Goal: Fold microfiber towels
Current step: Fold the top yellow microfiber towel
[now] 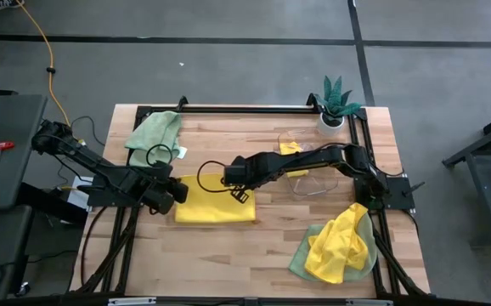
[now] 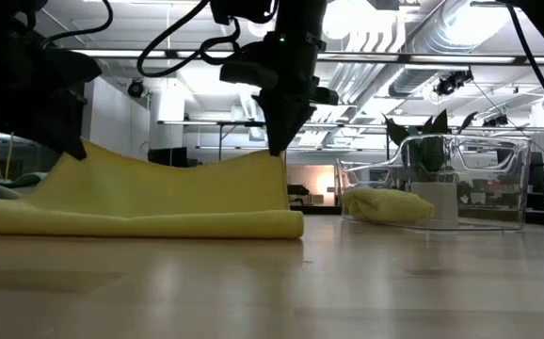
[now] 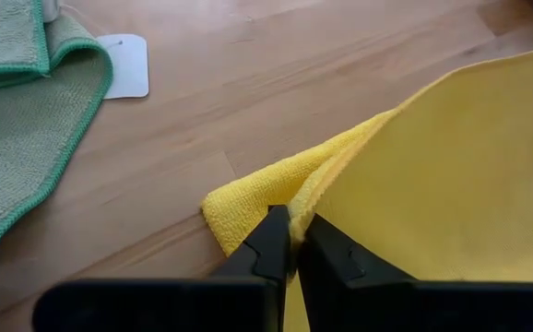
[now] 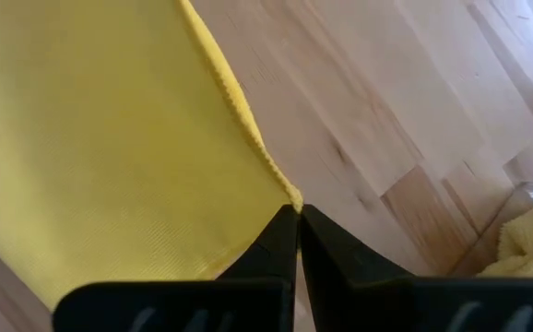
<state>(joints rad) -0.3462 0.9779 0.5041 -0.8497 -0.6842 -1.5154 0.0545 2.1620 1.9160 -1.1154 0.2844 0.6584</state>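
At the far left of the wooden table [image 1: 254, 246], a pale green towel [image 1: 154, 132] lies crumpled near the back corner, with a small white tag [image 3: 126, 65] on the wood beside it. Just in front of it, the left gripper [image 1: 177, 192] sits low at the left edge of a yellow towel [image 1: 216, 204] that lies spread near the middle of the table. Its fingers [image 3: 271, 244] are pinched together on the corner of the upper layer, which is lifted off the layer beneath; in the low view that corner rises to a peak at the left side.

The right arm reaches across from the right side, and the right gripper [image 1: 241, 192] is over the right part of the same yellow towel. Its fingers [image 4: 280, 240] are closed on the towel's other corner, holding it up so the edge stands above the table while the lower layer stays flat on the wood.

Further right, a clear plastic bin [image 1: 301, 161] stands on the table with a folded yellow towel [image 2: 385, 205] inside it. Behind the bin, at the back right corner, is a small potted plant [image 1: 337, 100]. Near the front right corner lies a heap of towels [image 1: 341, 246], a crumpled yellow one on top of a pale green one.
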